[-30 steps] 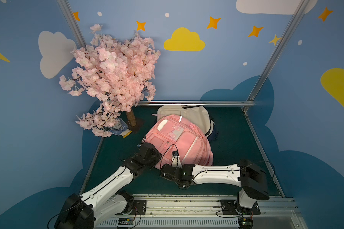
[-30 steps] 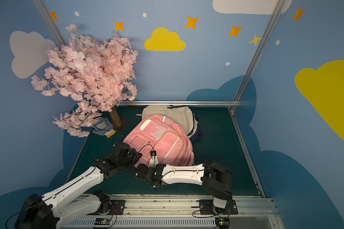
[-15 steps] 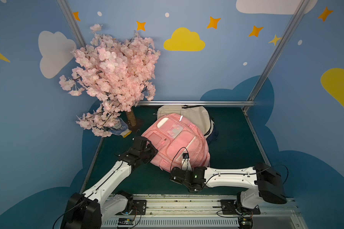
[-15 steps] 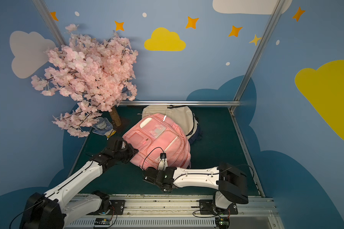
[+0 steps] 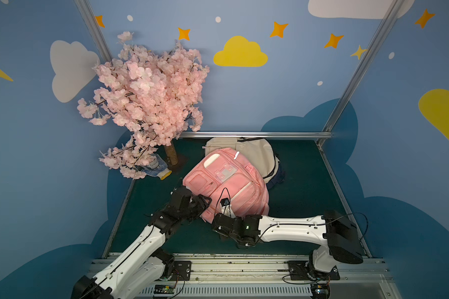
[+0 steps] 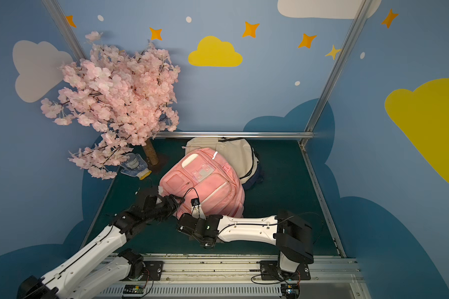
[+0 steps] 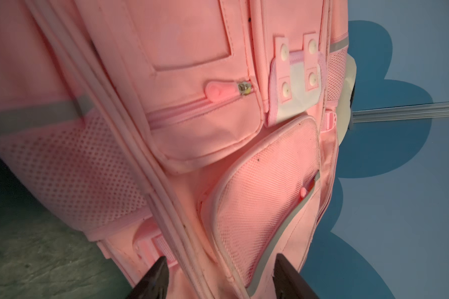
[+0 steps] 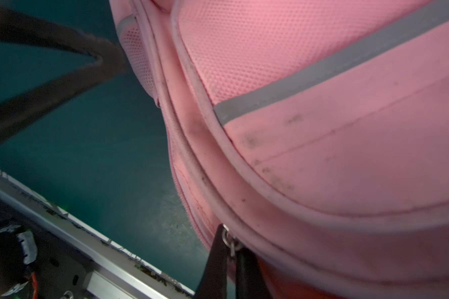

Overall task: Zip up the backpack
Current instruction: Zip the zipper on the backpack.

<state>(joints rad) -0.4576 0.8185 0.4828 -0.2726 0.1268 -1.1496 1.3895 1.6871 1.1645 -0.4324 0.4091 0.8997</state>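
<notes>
Left gripper (image 7: 219,259) newly wide at edge of pink backpack (image 5: 228,181); right gripper (image 8: 230,240) tight on zipper pull (image 8: 228,235); beige bag (image 5: 257,152) behind.

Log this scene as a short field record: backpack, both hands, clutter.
backpack: pink, on the green table, overlapping a beige bag behind it
left hand: open, fingers either side of the backpack's edge
right hand: shut on a zipper pull at the backpack's near edge
clutter: blossom tree, blue work glove lying by its trunk
</notes>
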